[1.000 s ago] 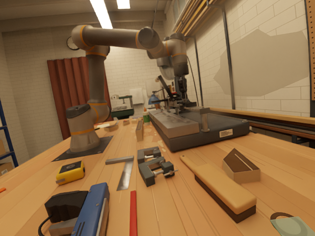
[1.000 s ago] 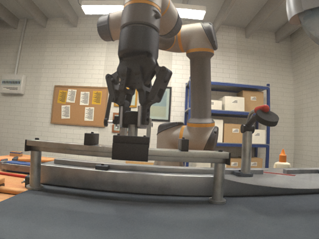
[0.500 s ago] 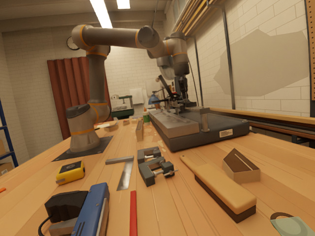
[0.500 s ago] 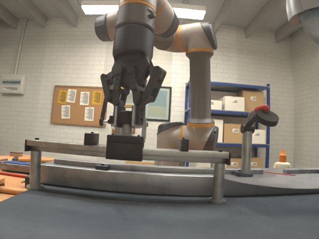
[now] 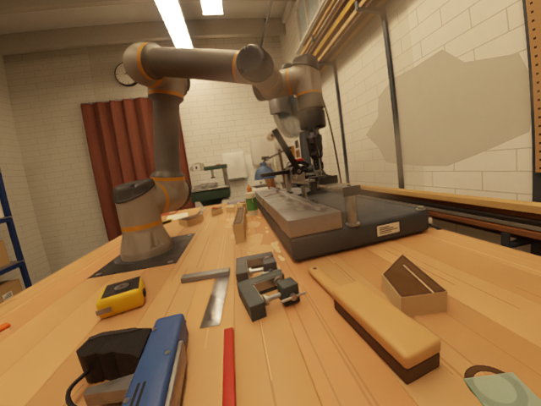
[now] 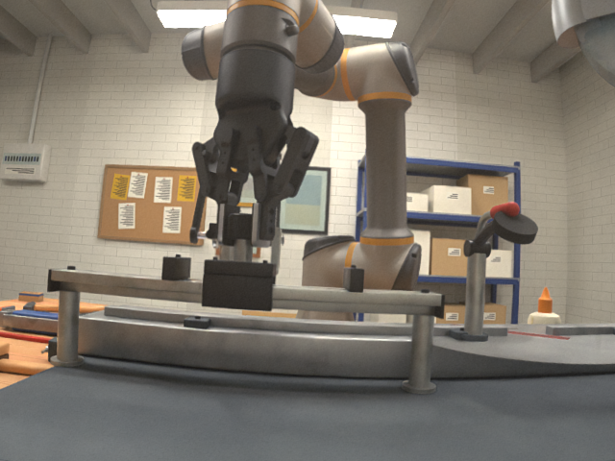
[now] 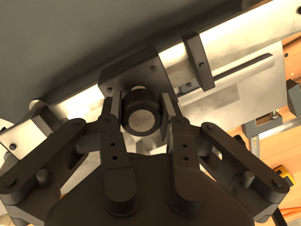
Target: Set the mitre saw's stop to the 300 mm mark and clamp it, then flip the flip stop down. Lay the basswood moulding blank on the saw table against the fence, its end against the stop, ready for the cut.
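Note:
The flip stop's blade is hidden behind the stop carriage [image 6: 238, 284], a dark block riding on the grey stop rail [image 6: 149, 288] above the saw table. A knurled black clamp knob [image 7: 141, 112] stands on top of the carriage [image 7: 134, 74]. The basswood moulding blank [image 5: 239, 223] lies on the bench left of the saw base [image 5: 345, 223], apart from it. My gripper [image 7: 140, 111] points straight down over the carriage, and it is closed around the clamp knob [image 6: 239, 228].
Two small end blocks [image 6: 176, 268] [image 6: 353, 278] sit on the rail either side of the carriage. The saw's handle with its red tip [image 6: 504, 223] rises to the right. A C-clamp [image 5: 266, 288], square [image 5: 214, 293], tape measure [image 5: 121, 296] and sanding block [image 5: 380, 323] lie on the bench.

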